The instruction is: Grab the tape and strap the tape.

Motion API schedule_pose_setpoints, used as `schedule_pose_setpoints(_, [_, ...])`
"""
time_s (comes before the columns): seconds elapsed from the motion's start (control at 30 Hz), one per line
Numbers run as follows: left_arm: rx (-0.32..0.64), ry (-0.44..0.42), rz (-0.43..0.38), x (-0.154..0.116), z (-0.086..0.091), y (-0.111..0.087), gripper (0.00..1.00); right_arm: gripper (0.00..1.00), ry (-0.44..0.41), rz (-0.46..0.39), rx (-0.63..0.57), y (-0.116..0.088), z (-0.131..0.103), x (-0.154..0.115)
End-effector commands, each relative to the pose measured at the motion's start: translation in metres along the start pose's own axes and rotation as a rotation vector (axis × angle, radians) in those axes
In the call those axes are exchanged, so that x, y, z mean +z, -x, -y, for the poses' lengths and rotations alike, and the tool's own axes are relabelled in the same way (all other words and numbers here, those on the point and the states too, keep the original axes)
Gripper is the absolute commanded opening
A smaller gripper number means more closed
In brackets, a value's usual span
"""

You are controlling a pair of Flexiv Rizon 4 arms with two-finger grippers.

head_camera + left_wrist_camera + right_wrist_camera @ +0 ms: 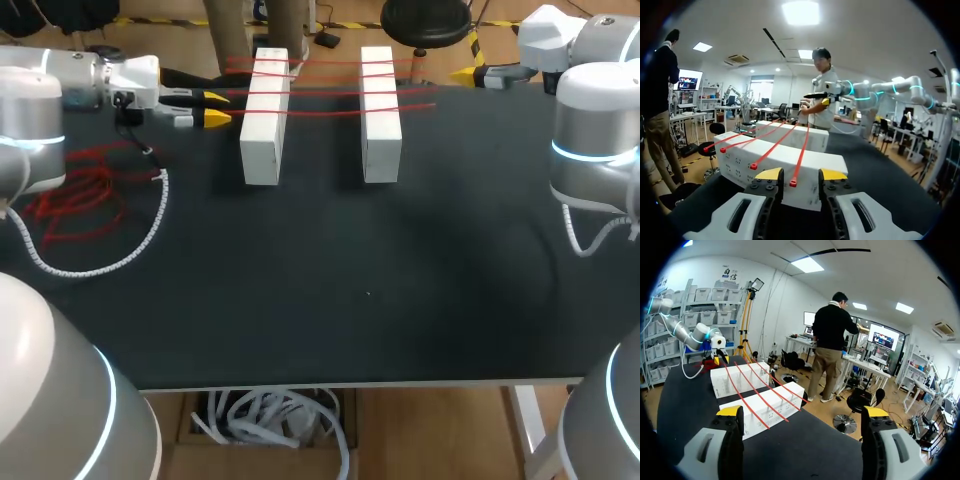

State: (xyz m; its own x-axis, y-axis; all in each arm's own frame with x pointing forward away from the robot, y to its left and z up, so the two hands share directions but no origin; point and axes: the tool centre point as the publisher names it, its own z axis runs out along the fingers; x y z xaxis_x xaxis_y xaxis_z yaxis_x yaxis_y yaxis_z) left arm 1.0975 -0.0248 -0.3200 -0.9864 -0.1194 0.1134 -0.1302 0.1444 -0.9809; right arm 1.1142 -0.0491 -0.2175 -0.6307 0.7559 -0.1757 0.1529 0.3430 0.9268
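Black covers the desk in the head view, and two white blocks stand side by side at its far middle: the left block and the right block. Four red tapes lie across both blocks, spanning the gap between them, their ends sticking out past each block. The left gripper is at the far left, just beside the left block, level with the tape ends, its fingers a little apart. A loose pile of red tapes lies at the desk's left, with a white coiled cable looping round its near side. The right gripper is at the far right, well apart from the blocks; from here I cannot tell how its fingers stand.

From the left wrist, the left gripper shows its fingers spread. The end of the nearest tape hangs in the gap between them, and neither fingertip visibly touches it. The left block is just ahead of the fingers, and the right block is beyond it.

From the right wrist, the right gripper has its fingers spread wide with nothing between them. The right block lies ahead of it, the left block is farther on, and the four tapes cross both.
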Motion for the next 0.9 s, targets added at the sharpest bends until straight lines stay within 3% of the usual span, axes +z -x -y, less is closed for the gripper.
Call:
schedule_pose_setpoints(0.03, [0.004,-0.003,-0.008,-0.0007,-0.0039,0.0039,0.31,1.0,-0.001,-0.001,0.0,0.0002,-0.0001,-0.0002])
schedule_pose_setpoints(0.9, [0.016,0.002,-0.02,-0.0076,-0.0112,0.0076,0.27,1.0,-0.001,-0.001,0.0,0.0002,-0.0001,-0.0002])
